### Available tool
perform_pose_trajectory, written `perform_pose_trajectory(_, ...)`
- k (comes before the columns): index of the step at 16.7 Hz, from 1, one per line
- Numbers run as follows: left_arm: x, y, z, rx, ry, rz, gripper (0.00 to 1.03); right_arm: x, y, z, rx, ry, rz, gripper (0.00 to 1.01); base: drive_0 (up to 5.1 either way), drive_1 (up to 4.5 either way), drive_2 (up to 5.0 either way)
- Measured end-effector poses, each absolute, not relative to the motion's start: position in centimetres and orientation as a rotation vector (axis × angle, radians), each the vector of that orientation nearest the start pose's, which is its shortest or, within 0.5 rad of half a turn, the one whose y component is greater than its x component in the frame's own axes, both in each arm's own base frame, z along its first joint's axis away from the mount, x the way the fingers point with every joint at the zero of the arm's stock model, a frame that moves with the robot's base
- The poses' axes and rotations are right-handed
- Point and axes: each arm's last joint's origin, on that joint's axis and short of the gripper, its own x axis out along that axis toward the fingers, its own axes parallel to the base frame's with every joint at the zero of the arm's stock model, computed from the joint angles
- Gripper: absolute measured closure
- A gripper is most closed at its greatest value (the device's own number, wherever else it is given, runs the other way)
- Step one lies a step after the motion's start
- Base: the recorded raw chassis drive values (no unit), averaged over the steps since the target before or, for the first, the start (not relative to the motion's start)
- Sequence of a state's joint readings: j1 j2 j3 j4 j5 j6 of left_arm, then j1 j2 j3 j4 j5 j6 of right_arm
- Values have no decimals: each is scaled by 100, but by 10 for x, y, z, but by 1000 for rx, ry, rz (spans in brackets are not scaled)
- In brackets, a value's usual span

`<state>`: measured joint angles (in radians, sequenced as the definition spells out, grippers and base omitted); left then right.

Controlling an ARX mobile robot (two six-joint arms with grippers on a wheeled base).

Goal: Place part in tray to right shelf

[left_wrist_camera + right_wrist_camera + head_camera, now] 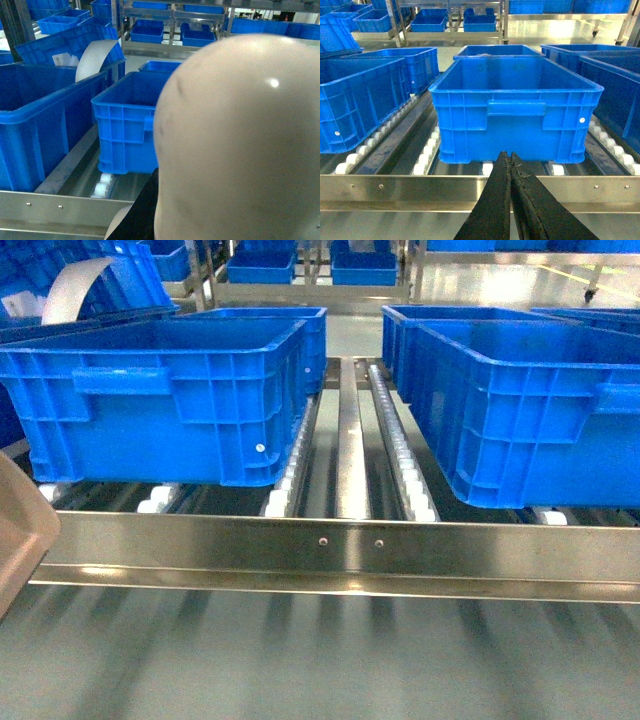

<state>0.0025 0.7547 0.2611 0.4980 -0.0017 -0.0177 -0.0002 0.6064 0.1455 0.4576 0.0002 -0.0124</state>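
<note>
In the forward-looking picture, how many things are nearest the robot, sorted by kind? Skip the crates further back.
Front-row large blue crates: 2 (left crate, right crate)
Beige scoop: 1, only partly in view at the left edge
Steel roller rack: 1
Total: 4

My head camera looks slightly down at the stainless-steel roller shelf [340, 545] from close in front. My left wrist view faces it leftward, half blocked by the pale beige plastic scoop [240, 140]. My right wrist view faces it squarely, low behind my closed black jaws.
</note>
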Motion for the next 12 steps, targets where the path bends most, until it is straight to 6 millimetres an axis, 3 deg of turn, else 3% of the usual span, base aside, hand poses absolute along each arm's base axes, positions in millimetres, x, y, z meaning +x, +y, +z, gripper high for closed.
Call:
perform_pose_trajectory(3,155,0,199,-18,31,2,88,137,0,190,-11,4,0,99,0,0,0)
perform_pose_trajectory(12,131,0,180,-18,17,2,88,120,0,176,-10,0,0,99,0,0,0)
